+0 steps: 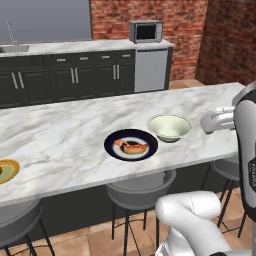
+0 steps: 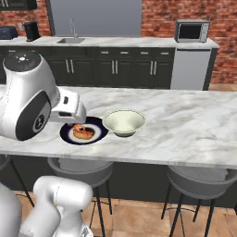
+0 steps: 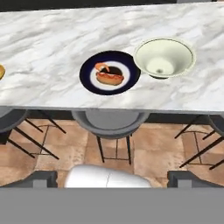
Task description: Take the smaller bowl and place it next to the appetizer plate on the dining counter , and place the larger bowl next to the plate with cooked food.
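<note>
Appetizer plate [image 1: 7, 170] at desk [image 1: 60, 135] left near edge, alone. Plate with cooked food [image 1: 131, 145] mid-desk near front edge; larger bowl [image 1: 169, 127] upright just beside it on the right, likely already delivered. Gripper [image 3: 112, 177] fingers apart, empty, above stools.

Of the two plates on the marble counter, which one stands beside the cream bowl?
The dark blue plate with orange-brown food, next to the cream bowl; the yellow-tan plate lies far off.
</note>
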Controlling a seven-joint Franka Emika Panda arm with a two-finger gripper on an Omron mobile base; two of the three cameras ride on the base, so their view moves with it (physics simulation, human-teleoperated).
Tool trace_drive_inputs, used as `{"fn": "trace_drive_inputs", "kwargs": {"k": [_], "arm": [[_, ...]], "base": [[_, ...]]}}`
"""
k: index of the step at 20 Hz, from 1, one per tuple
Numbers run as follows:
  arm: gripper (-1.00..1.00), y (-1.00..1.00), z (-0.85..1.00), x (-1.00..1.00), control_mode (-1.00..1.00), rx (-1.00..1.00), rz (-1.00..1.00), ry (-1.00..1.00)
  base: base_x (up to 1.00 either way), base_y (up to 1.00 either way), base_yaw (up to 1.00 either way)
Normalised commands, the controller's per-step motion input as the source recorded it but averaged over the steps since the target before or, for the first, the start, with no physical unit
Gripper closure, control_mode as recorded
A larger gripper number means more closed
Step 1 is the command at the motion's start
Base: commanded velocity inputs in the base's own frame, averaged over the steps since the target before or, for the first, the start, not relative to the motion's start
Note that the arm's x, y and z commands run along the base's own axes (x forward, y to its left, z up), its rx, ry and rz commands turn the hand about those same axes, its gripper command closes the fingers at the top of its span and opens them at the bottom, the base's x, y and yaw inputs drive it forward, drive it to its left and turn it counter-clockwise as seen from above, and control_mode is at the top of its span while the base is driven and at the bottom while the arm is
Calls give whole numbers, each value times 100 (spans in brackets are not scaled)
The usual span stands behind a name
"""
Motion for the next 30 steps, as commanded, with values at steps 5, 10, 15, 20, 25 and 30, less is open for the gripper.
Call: {"fn": "trace_drive_inputs", "kwargs": {"k": [5,10,15,20,25,30], "arm": [[-100,12,-48,58,-100,-4,1,-33],[-100,9,-17,89,-100,-3,0,-33],[-100,3,7,54,-100,-2,-1,-9],[-100,0,1,0,100,0,-2,0],[-100,0,0,0,100,0,0,0],[-100,0,0,0,100,0,0,0]], "base": [[0,0,0],[0,0,0],[0,0,0],[-11,0,-1],[-100,15,0],[-86,86,3]]}}
